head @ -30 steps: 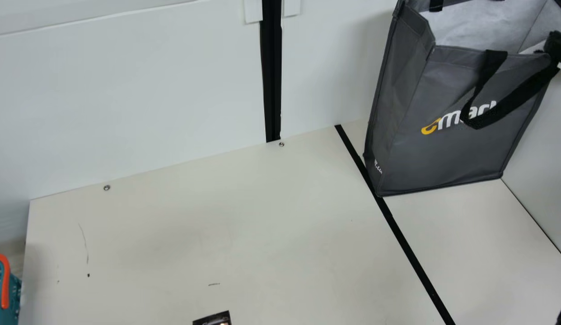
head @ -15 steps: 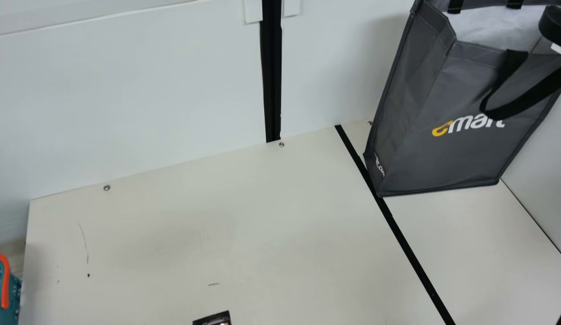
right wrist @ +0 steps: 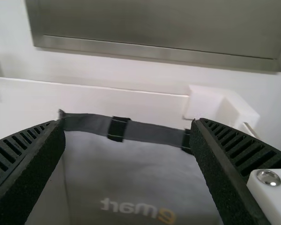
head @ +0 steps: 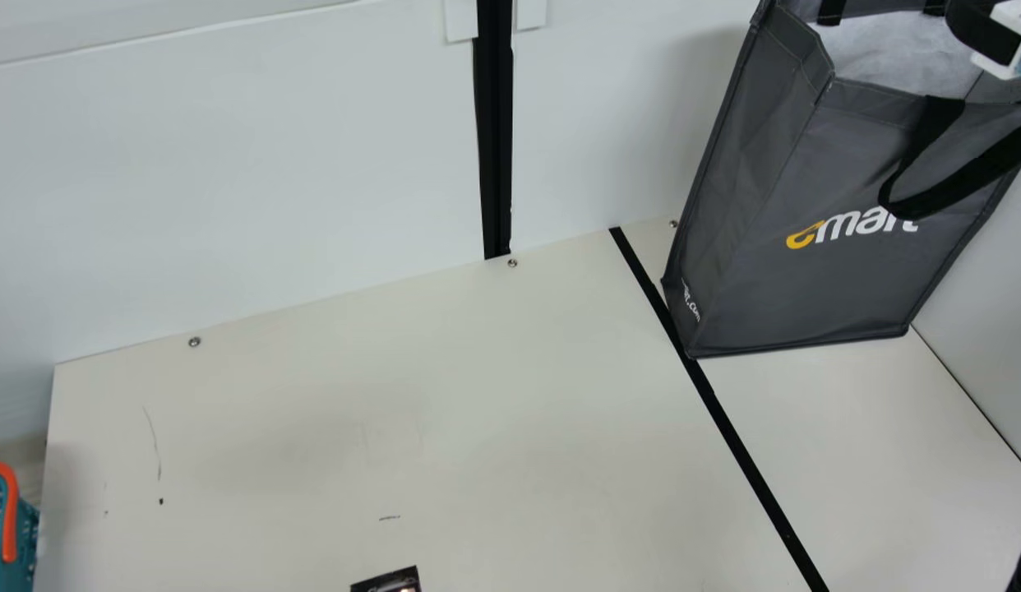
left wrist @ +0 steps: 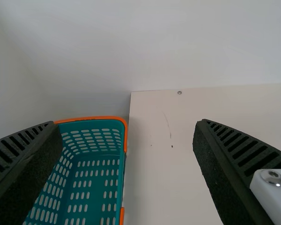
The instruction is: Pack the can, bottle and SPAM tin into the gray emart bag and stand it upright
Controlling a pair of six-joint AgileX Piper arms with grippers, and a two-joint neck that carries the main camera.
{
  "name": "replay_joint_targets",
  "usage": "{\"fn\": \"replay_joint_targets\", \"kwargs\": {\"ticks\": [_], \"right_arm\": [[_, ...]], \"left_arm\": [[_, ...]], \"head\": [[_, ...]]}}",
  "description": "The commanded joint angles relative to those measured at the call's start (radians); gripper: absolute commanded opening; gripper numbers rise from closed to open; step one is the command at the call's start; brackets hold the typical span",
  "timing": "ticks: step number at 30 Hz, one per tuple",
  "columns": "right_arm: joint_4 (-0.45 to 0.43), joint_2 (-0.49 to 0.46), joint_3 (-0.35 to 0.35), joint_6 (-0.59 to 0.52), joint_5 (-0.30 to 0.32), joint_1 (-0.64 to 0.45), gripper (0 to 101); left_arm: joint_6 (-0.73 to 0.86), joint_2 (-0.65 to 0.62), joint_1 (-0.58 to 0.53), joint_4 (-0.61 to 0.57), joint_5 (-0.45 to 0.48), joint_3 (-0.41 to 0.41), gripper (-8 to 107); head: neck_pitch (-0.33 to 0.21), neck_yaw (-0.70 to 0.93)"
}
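The gray emart bag (head: 815,279) is upright at the back right in the main view, leaning a little right, its mouth gaping and a black handle loop hanging down its front. My right gripper (head: 983,34) is at the bag's upper right rim, partly cut off by that view's edge. In the right wrist view my right gripper (right wrist: 129,125) is open, facing the bag's pale lining (right wrist: 131,173) and far rim, with nothing between its pads. My left gripper (left wrist: 126,125) stands open and holds nothing, near a teal basket in the left wrist view.
The teal basket (left wrist: 91,176) with orange trim stands beside the table's left edge. A dark printed object (head: 387,582) pokes in at the main view's bottom edge. White walls rise behind and to the right, close to the bag. A black strip (head: 745,448) crosses the table.
The bag's top has shifted right, leaving the bag more tilted, while its base has hardly moved. My right gripper has risen beside the rim, lately moving a little left over the opening.
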Motion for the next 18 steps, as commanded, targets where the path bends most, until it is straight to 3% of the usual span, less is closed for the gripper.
{"fn": "replay_joint_targets", "kwargs": {"ticks": [1,18], "right_arm": [[0.0,-0.001,-0.005,0.002,0.003,0.019,95],[-0.002,0.016,-0.044,0.014,0.054,0.227,95]], "left_arm": [[0.0,0.0,0.0,0.0,0.0,0.0,90],[0.0,0.0,0.0,0.0,0.0,0.0,90]], "head": [[-0.023,-0.001],[-0.023,-0.001]]}}
